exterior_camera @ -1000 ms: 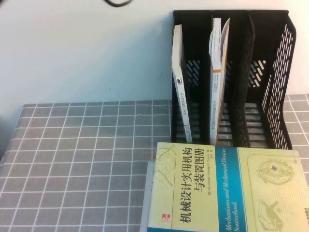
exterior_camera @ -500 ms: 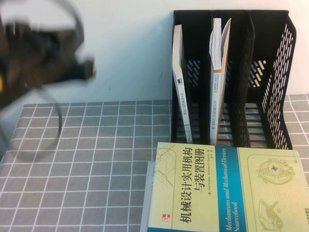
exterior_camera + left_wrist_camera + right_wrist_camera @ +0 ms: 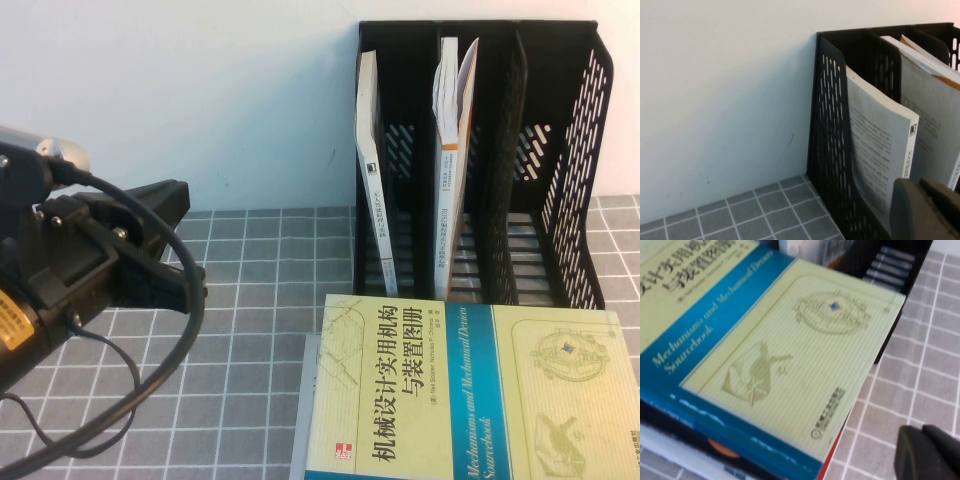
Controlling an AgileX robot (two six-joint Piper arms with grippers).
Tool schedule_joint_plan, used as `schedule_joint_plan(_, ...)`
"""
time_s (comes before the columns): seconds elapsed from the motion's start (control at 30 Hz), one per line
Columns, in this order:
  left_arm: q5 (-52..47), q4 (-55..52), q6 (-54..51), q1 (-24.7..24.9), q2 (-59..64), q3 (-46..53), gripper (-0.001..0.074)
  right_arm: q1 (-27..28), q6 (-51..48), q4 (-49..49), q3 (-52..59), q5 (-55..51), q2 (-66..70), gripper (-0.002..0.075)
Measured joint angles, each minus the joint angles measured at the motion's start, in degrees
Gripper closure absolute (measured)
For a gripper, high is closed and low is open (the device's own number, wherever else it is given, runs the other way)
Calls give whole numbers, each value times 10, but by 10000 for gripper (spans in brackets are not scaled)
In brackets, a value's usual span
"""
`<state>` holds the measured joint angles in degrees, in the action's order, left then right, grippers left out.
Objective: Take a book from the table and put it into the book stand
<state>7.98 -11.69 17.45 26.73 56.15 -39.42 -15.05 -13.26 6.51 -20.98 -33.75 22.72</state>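
A yellow-green and blue book lies flat on top of a stack at the table's front right; it also shows in the right wrist view. The black three-slot book stand stands behind it. A white book is upright in its left slot and an orange-trimmed book in the middle slot; the right slot holds nothing. My left arm hangs over the table's left side. My left gripper is shut and empty, facing the stand. My right gripper is shut and empty over the cloth beside the book's corner.
A grey checked cloth covers the table, with a white wall behind. More books lie under the top one, showing dark and red edges. A black cable loops from the left arm over the cloth.
My left arm has swung into the high view from the upper left and come down over the table's left side. The books and the stand have not moved.
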Motion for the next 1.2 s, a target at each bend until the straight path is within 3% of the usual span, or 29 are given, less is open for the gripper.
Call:
schedule_joint_plan(0.73,-39,19,1,-9,-30,3,738,0,0,2,0,-46,-1,729)
schedule_joint_plan(0.97,-174,13,-21,-114,-179,49,738,0,0,4,0,-46,-1,729)
schedule_joint_plan(1.2,-196,13,-21,-245,-349,177,738,0,0,4,0,-46,-1,729)
